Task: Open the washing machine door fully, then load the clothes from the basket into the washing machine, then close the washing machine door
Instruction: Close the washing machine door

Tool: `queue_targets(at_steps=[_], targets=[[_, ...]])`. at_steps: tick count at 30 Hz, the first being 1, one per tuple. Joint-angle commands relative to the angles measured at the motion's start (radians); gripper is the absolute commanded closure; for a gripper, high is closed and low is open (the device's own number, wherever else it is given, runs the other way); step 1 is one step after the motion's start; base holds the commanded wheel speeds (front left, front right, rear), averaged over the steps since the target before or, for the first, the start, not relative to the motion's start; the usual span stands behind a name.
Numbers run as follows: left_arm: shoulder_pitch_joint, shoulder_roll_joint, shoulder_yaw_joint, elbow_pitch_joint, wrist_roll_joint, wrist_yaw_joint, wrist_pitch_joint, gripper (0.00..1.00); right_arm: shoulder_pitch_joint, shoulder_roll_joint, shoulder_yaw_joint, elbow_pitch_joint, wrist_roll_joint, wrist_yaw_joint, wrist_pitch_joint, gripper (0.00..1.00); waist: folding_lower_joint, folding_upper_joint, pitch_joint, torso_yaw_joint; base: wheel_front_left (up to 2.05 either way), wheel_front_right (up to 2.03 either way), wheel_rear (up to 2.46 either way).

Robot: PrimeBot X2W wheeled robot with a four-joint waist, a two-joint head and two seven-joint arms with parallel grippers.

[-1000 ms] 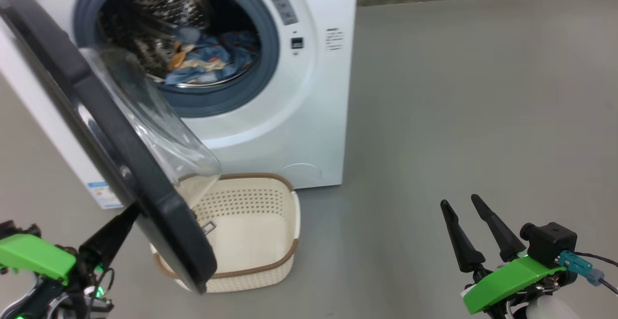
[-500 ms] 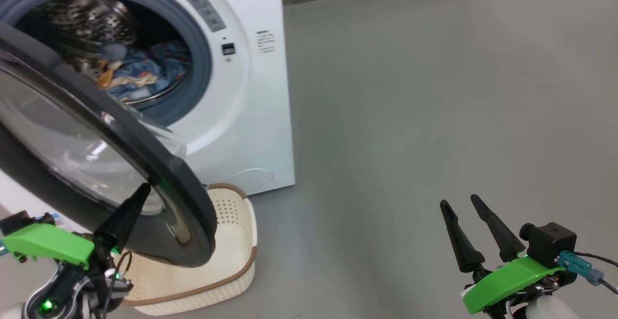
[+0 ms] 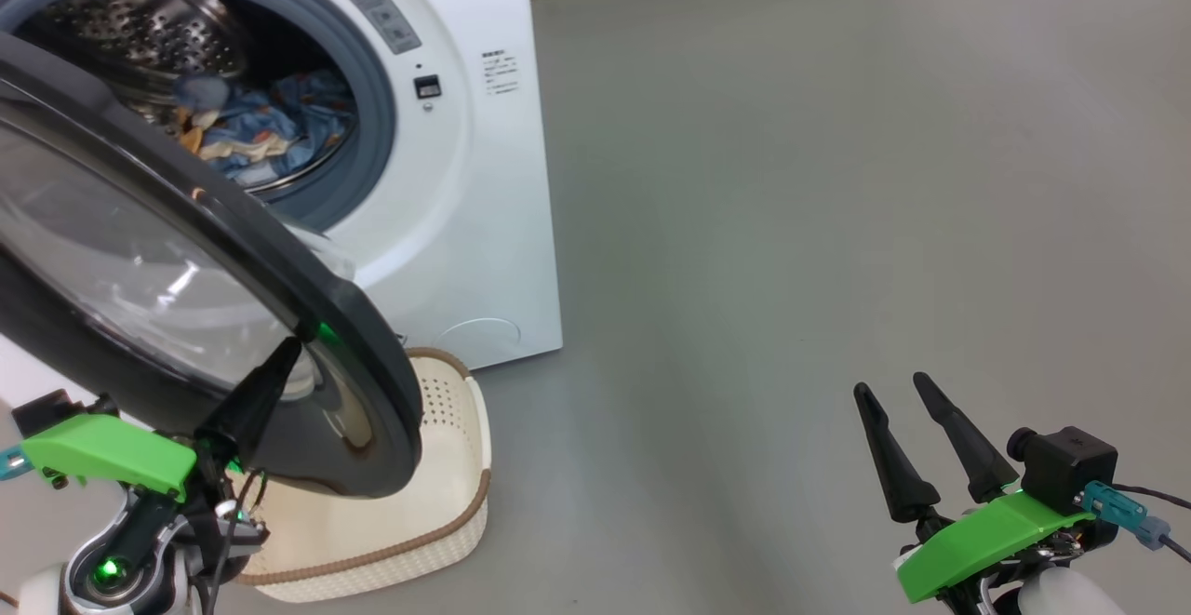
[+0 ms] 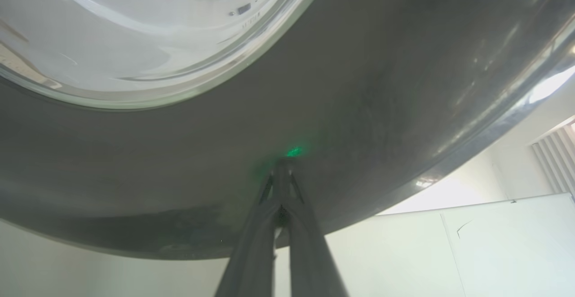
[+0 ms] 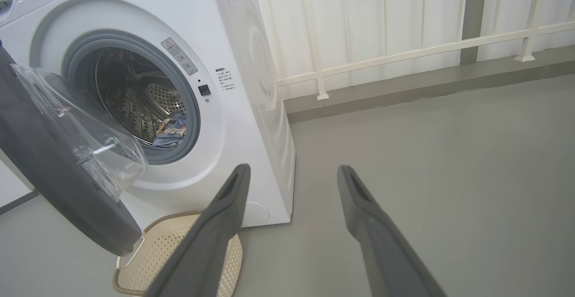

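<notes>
With the clothes (image 3: 256, 127) already in the drum at eleven o'clock, the washing machine door (image 3: 186, 261) at nine has swung from edge-on toward shutting under the left gripper (image 3: 290, 350), fingers together against its rim, while the right gripper (image 3: 891, 384) idles spread at five.

washing machine (image 3: 493, 252) white | door (image 3: 368, 359) black | clothes (image 3: 251, 127) blue, orange print | basket (image 3: 445, 403) cream, perforated, brown rim

Head and right wrist cameras both face the washing machine (image 3: 484, 224).
</notes>
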Motion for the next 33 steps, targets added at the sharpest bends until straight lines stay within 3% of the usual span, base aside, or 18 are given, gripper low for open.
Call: queue_targets(at_steps=[1,10,13,17,19,21,33], targets=[[-0.043,0.027,0.027,-0.021,0.009,-0.008,-0.007,1.0,-0.03,-0.011,0.012,-0.021,0.001,0.004,-0.008,0.0,0.0,-0.0001,-0.001,0.017,0.0,0.0,0.0],[-0.033,0.048,0.017,-0.071,0.058,-0.018,-0.037,1.0,-0.027,-0.012,0.005,-0.022,-0.001,0.004,-0.008,0.0,0.0,-0.0001,-0.009,0.088,0.0,0.0,0.0],[-0.028,0.055,0.021,-0.08,0.078,-0.014,-0.059,0.0,-0.027,-0.014,0.002,-0.022,0.0,0.004,-0.008,0.0,0.0,-0.0001,-0.013,0.115,0.0,0.0,0.0],[-0.011,0.067,0.012,-0.108,0.123,-0.018,-0.088,0.0,-0.028,-0.016,-0.004,-0.024,-0.002,0.004,-0.008,0.0,0.0,-0.0001,-0.019,0.148,0.0,0.0,0.0],[0.006,0.103,-0.011,-0.128,0.2,-0.033,-0.123,0.0,-0.03,-0.017,-0.007,-0.025,-0.002,0.004,-0.008,0.0,0.0,-0.0001,-0.02,0.16,0.0,0.0,0.0],[0.024,0.143,-0.039,-0.146,0.3,-0.051,-0.186,0.0,-0.032,-0.017,-0.008,-0.026,-0.003,0.004,-0.008,0.0,0.0,-0.0001,-0.02,0.166,0.0,0.0,0.0],[0.137,0.218,-0.174,-0.251,0.612,-0.077,-0.579,0.0,-0.033,-0.023,-0.015,-0.032,-0.003,0.004,-0.008,0.0,0.0,-0.0001,-0.016,0.158,0.0,0.0,0.0]])
